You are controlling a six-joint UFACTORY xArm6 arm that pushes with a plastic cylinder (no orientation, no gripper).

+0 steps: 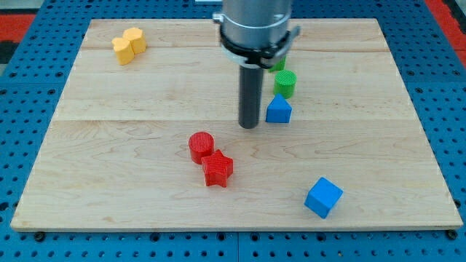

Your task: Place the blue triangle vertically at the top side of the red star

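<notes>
Nearest the view's bottom, a blue cube (323, 197) sits on the wooden board (131, 167) at about four o'clock from the red star (217, 168), well apart from it, and the star touches a red cylinder (201, 146) at its eleven o'clock. Farther up, my tip (250, 126) rests on the board just beside the blue triangle (278, 109), at the triangle's eight o'clock; there is no pincer on this rod to open or close, and the triangle lies at roughly one o'clock from the star. Beyond it a green cylinder (285, 83) stands near the triangle's twelve o'clock, another green block (279, 64) is partly hidden behind the arm, and a yellow block (129, 45) lies far off at ten o'clock.
</notes>
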